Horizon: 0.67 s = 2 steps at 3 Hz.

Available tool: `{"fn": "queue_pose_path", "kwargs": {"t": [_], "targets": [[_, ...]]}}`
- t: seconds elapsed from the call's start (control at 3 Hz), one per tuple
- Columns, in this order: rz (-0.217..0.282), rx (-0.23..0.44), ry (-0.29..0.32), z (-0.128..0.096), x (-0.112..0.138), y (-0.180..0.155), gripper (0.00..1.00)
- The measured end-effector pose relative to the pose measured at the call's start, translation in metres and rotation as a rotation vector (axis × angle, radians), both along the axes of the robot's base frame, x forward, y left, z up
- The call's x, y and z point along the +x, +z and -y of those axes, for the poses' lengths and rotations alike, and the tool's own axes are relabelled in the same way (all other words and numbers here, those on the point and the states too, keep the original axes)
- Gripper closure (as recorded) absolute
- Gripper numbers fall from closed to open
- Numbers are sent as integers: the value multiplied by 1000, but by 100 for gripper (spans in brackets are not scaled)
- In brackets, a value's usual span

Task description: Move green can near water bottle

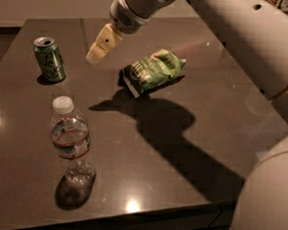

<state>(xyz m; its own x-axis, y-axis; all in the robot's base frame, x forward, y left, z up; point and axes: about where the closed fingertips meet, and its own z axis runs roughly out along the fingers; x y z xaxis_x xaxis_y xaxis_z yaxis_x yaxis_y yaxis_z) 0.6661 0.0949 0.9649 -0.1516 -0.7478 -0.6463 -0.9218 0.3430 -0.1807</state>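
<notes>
A small green can (49, 58) stands upright near the far left corner of a dark, glossy table (208, 106), its silver top facing up. Closer to the front edge, and well apart from the can, a clear water bottle (72, 143) with a white cap stands upright. Up above the tabletop, between the can and a crinkly green chip bag (154, 71) lying flat near the middle, hangs the robot's cream-coloured gripper (95, 55), pointing down and to the left and touching neither. Whether it is spread or clenched cannot be told. Its pale arm (227, 29) reaches in from the upper right and throws a broad shadow across the table.
</notes>
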Motion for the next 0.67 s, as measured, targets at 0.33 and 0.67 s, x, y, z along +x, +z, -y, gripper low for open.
{"fn": "queue_pose_path", "kwargs": {"t": [0.33,0.67], "targets": [[0,17,-7,-24,15,0,0],[7,22,3,-57,25,-5,0]]}}
